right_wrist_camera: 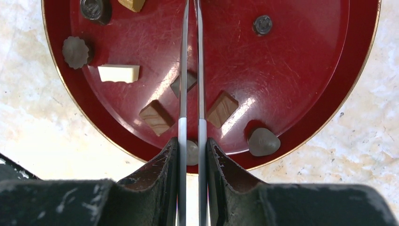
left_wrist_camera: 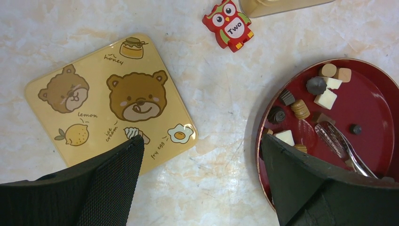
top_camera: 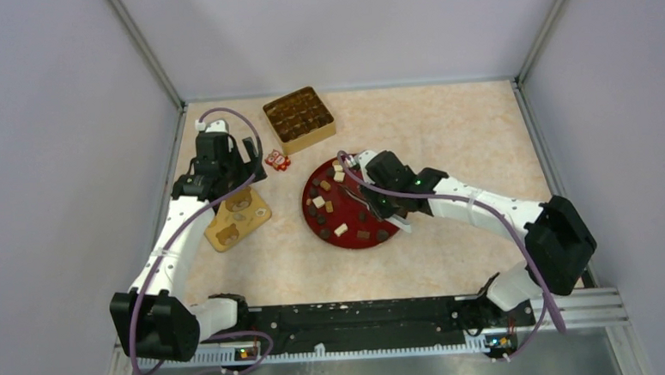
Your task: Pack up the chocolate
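Several pieces of chocolate point(top_camera: 328, 207), dark lumps and tan or white cubes, lie on a round red plate point(top_camera: 306, 208). My right gripper point(right_wrist_camera: 192, 143) hovers over the plate's right side, shut on metal tongs point(right_wrist_camera: 183, 70) whose two blades reach out across the plate. A brown piece point(right_wrist_camera: 189, 81) lies under the blades, with a white one point(right_wrist_camera: 118, 73) to the left. Between the bear-printed lid point(left_wrist_camera: 113, 94) and the plate point(left_wrist_camera: 376, 108), my left gripper point(left_wrist_camera: 201, 141) stands open with nothing in it, above bare table.
A tan box point(top_camera: 299, 118) with dark compartments stands at the back. A small red-and-white owl item point(left_wrist_camera: 228, 23) lies between box and bear lid. The bear lid point(top_camera: 238, 216) lies flat left of the plate. Grey walls enclose the table on three sides.
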You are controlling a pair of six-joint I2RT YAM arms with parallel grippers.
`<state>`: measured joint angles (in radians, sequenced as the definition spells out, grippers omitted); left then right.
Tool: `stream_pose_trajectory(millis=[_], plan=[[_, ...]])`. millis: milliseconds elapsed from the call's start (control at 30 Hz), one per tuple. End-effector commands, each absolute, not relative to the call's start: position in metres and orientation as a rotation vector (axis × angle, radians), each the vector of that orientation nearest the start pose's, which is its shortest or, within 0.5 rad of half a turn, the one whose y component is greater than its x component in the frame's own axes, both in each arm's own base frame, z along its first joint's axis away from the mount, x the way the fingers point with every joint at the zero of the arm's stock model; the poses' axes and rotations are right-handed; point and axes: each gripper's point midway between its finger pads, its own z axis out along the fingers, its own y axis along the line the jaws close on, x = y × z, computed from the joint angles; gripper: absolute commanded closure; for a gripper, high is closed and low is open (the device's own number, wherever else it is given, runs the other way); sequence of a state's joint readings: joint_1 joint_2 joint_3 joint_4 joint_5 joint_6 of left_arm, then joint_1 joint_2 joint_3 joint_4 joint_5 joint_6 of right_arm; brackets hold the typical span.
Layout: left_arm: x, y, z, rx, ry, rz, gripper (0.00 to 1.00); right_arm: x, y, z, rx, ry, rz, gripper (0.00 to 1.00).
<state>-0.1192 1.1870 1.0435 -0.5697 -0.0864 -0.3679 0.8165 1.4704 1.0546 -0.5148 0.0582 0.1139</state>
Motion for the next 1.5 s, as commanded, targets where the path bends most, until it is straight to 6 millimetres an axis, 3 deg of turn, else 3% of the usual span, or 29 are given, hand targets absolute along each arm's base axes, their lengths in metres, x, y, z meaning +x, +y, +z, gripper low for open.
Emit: stream_pose_trajectory(millis=[0, 133, 233, 467, 600, 733, 967, 1167, 1267, 1467], plan=[[0.337, -0.039, 0.204, -0.336, 2.202, -0.168, 0.01, 0.270, 0.281, 0.134, -0.795, 2.268, 0.360, 0.79], [0.335, -0.037, 0.205, -0.336, 2.196, -0.157, 0.01, 0.273, 0.284, 0.160, -0.761, 2.185, 0.398, 0.79], [0.334, -0.037, 0.205, -0.338, 2.196, -0.156, 0.01, 0.281, 0.278, 0.166, -0.713, 2.161, 0.354, 0.79], [0.334, -0.037, 0.205, -0.335, 2.195, -0.160, 0.01, 0.293, 0.260, 0.146, -0.617, 2.230, 0.255, 0.79], [0.334, -0.038, 0.205, -0.332, 2.198, -0.162, 0.01, 0.287, 0.259, 0.126, -0.654, 2.291, 0.241, 0.79], [0.334, -0.038, 0.205, -0.330, 2.198, -0.164, 0.01, 0.280, 0.260, 0.118, -0.689, 2.316, 0.257, 0.80], [0.334, -0.038, 0.205, -0.332, 2.196, -0.166, 0.01, 0.270, 0.257, 0.122, -0.732, 2.318, 0.286, 0.80], [0.336, -0.040, 0.205, -0.330, 2.199, -0.175, 0.01, 0.276, 0.241, 0.145, -0.657, 2.262, 0.211, 0.80], [0.336, -0.041, 0.204, -0.330, 2.200, -0.179, 0.01, 0.271, 0.247, 0.153, -0.684, 2.242, 0.275, 0.78], [0.339, -0.043, 0.204, -0.330, 2.204, -0.192, 0.01, 0.261, 0.255, 0.142, -0.773, 2.264, 0.282, 0.72]])
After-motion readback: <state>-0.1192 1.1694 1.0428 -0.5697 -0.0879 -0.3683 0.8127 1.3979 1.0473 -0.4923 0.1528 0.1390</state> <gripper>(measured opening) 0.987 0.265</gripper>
